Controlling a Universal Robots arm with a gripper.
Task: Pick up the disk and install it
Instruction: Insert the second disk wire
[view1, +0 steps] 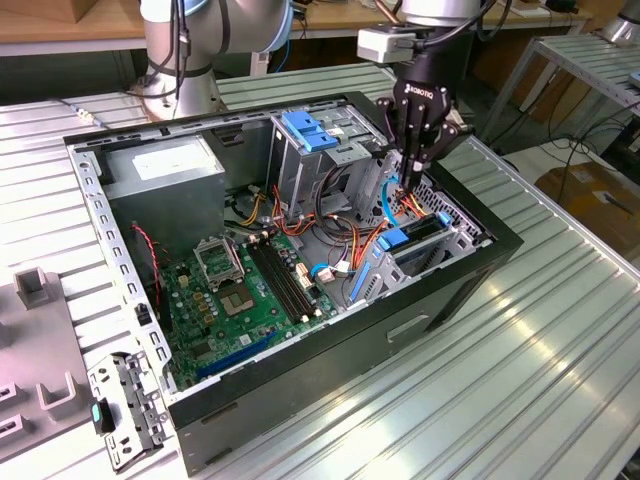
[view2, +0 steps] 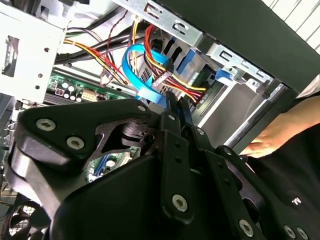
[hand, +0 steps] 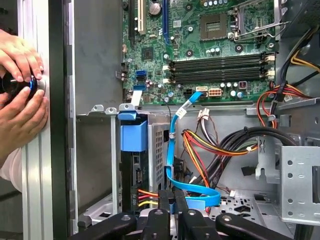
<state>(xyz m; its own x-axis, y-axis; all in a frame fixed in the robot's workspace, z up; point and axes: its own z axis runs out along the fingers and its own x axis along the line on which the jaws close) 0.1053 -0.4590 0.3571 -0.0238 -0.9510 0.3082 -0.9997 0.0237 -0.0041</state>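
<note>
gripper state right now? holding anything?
Gripper: shut, fingers together, holding nothing visible, down inside the open computer case among the cables, beside the blue-railed disk in its bay.

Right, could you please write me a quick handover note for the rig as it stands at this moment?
Gripper: low inside the open computer case, right by the blue data cable; I cannot tell whether it grips anything.
Disk: in the drive bay below the gripper, on its blue carrier, apparently with cables at its end.
Done: the disk looks picked up and slotted in.
Left: full seating cannot be confirmed.
Note: a person's hands are at the case edge.
</note>
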